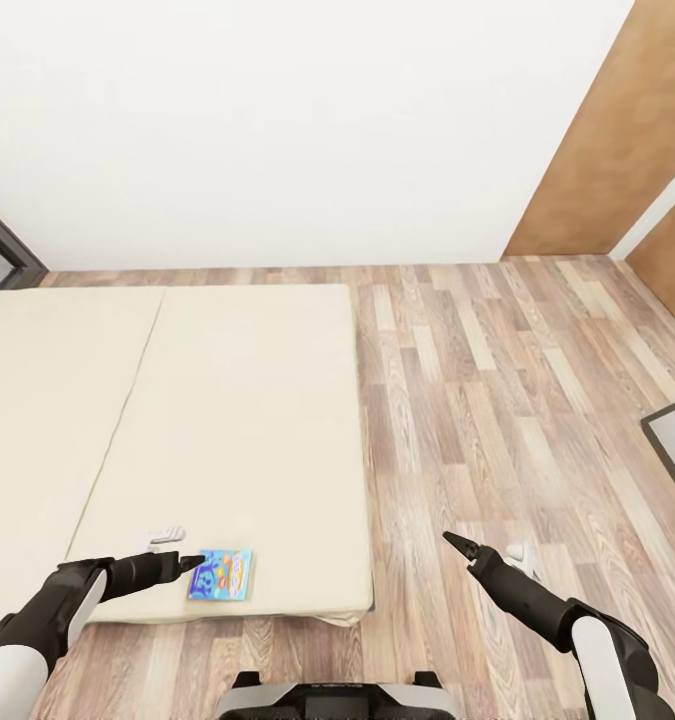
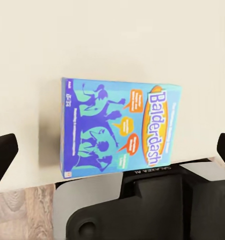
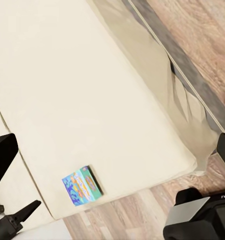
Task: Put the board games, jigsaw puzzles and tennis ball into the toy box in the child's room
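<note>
Fetching blue game off bed; left claw spread above it, right claw apart, empty. Next: lower, pinch edge.

Left pincer fingers spread wide; right pincer likewise, arms forward.

board game – printed card, slightly glossy | bed – matt cream cloth, smooth | floor – grained wood planks | left gripper – matt black plastic

cream bed, wood-plank floor
</note>
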You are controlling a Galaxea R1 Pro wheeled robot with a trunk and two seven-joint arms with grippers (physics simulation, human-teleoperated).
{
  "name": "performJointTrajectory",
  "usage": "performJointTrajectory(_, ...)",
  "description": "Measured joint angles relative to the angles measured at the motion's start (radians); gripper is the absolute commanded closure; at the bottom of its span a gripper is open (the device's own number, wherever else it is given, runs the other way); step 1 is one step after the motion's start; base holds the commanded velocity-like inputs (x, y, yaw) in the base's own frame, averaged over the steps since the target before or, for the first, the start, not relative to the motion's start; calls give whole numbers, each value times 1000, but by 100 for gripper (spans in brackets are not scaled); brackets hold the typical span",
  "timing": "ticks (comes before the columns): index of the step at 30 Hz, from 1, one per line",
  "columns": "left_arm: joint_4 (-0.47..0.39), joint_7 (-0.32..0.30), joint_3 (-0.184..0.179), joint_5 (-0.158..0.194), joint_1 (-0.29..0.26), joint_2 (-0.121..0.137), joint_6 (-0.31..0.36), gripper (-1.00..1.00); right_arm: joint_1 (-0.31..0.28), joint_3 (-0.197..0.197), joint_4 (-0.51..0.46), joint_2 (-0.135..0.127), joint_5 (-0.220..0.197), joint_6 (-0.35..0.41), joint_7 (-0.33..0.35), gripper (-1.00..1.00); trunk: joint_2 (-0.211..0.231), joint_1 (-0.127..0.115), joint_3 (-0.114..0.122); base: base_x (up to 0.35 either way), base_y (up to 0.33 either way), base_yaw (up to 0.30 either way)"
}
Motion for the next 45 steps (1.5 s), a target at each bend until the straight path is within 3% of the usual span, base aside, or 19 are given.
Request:
performJointTrajectory(23,0,-7,0,-2,-17,0,4,-100,0,-2,-1,0,-1,-1,5,-100,0,0,-28,0,0,0)
performJointTrajectory(27,-23,-8,23,6,-39,-19,10,-100,-22,-19,6,1,3,-24,0,-100,0,0,-28,0,0,0)
performJointTrajectory(37,-77,-9,25,6,-96,-23,13,-100,-36,-14,11,-3,2,-80,2,-100,0,0,-28,0,0,0)
performJointTrajectory(45,-78,-9,25,6,-99,-23,13,-100,-37,-13,22,-3,5,-125,3,-100,0,0,-28,0,0,0)
